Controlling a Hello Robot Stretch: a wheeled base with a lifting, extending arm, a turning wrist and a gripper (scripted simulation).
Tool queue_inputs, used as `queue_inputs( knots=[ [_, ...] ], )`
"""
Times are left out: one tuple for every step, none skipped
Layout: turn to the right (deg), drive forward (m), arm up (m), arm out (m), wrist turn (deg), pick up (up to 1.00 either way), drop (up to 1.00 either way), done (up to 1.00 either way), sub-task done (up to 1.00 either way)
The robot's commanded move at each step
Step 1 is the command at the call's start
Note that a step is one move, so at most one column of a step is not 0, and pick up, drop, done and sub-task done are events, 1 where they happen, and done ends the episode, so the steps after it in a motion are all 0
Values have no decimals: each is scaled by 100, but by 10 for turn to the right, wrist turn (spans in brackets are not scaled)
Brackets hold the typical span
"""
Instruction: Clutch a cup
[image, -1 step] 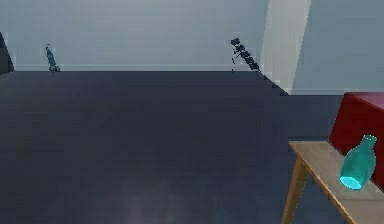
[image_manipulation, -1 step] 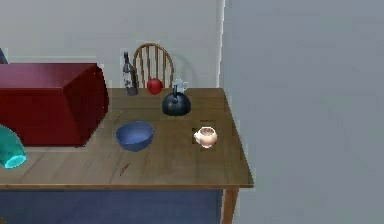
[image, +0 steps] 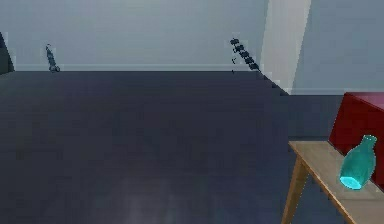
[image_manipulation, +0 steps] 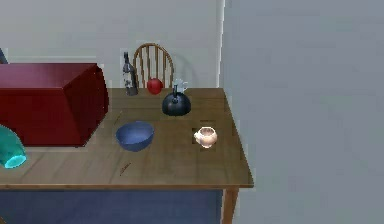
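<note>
Target is the cup (image_manipulation: 206, 137): small, pale pinkish, upright on the wooden table (image_manipulation: 190, 168), toward the arm side view's right of the blue bowl (image_manipulation: 135, 135), near it but apart, with bare tabletop between. Claw state: cannot tell. The step in hand looks like lining up on the cup before reaching. To do it well, square the base so the arm's line falls on the cup rather than the bowl, come in above rim height, then lower. Watch the dark kettle (image_manipulation: 177, 103), farther out than the bowl and close behind the cup. The cup is nearer the table's end than the bowl, so a sideways nudge could push it off. Containers: nothing seen in the bowl; the cup's inside is too small to read. The red box (image_manipulation: 50, 103), on the bowl's other side, hides any contents. The teal bottle (image_manipulation: 8, 148), in front of the box, is see-through, fill unclear.
</note>
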Motion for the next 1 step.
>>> queue_inputs(
  knots=[
    [0,0,38,0,0,0,0,0,0]
  ],
)
